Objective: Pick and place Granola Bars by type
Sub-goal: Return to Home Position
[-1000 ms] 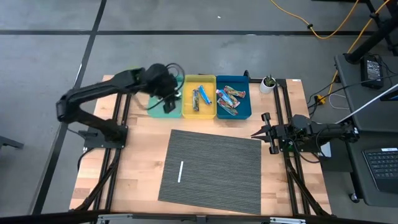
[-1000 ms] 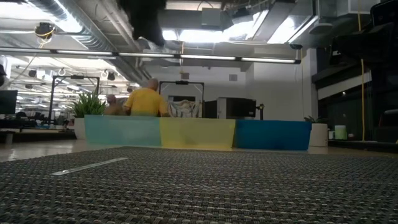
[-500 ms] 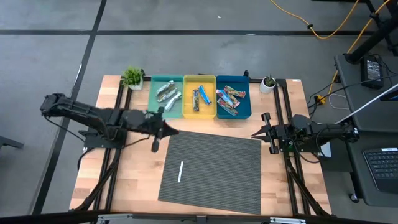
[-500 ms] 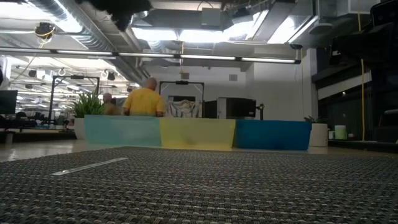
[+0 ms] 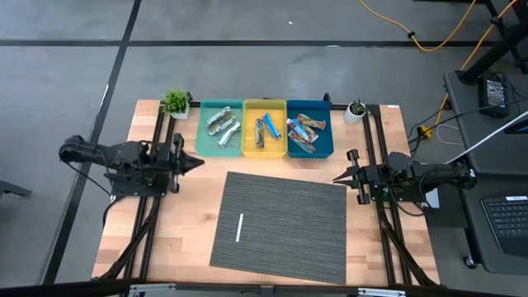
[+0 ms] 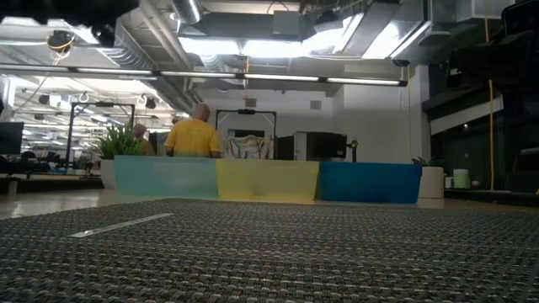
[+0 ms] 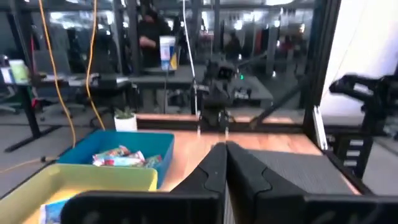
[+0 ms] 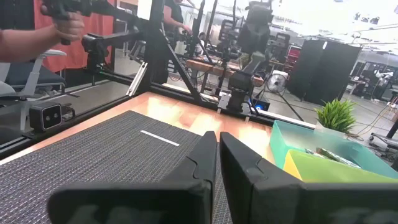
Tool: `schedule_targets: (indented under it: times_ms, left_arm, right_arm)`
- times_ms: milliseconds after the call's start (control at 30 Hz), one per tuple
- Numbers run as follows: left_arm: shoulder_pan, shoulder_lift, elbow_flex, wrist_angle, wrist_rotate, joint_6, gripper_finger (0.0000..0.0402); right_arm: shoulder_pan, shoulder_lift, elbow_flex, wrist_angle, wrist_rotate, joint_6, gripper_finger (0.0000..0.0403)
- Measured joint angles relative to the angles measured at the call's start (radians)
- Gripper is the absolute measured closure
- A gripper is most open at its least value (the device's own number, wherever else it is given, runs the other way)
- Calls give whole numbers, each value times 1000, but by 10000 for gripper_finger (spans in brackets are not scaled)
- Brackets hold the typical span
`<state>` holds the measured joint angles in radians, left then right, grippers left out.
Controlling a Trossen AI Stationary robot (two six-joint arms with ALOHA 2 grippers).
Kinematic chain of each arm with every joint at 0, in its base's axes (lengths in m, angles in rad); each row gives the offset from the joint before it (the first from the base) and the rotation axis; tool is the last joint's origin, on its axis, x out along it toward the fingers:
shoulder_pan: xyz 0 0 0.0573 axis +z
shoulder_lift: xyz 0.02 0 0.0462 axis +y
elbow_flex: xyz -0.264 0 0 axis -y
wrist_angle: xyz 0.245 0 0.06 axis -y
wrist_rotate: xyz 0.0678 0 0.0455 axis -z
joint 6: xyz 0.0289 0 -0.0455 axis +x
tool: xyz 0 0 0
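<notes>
The granola bars lie sorted in three bins at the table's far edge. Silvery grey ones are in the teal bin, blue ones in the yellow bin, and multicoloured ones in the blue bin. My left gripper is shut and empty. It hovers level at the table's left side, near the teal bin's near corner, pointing right. My right gripper is shut and empty at the mat's far right corner, pointing left. The left wrist view shows the multicoloured bars.
A dark woven mat covers the table's middle, with a thin white stick lying on its left part. Small potted plants stand at the far left and far right. People show in the room beyond the table.
My left arm has drawn back from above the teal bin. It swung down and toward the table's near-left, then pulled in to the left edge with the gripper level and pointing right. The silvery bars in the teal bin are uncovered now. My right arm has kept still.
</notes>
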<state>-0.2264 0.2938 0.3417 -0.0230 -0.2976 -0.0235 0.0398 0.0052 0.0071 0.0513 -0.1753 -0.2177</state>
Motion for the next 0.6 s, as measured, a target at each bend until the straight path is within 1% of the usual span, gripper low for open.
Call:
schedule_targets:
  times_ms: [100,167,267,367,433,500,600]
  left_arm:
    - [0,-124,-50,-65,0,26,399]
    - [0,-195,-89,-66,-3,38,399]
    - [0,-291,-143,-56,-44,85,401]
    - [7,-294,-174,-41,-80,135,400]
    - [23,-291,-170,-20,-82,153,399]
    - [43,-293,-171,-28,-49,152,399]
    - [70,-293,-172,-29,91,140,401]
  right_arm:
    - [0,0,0,0,0,0,377]
    - [0,0,0,0,0,0,377]
    - [0,0,0,0,0,0,377]
    - [0,0,0,0,0,0,377]
    - [0,0,0,0,0,0,377]
    - [0,0,0,0,-1,0,377]
    - [0,0,0,0,0,0,377]
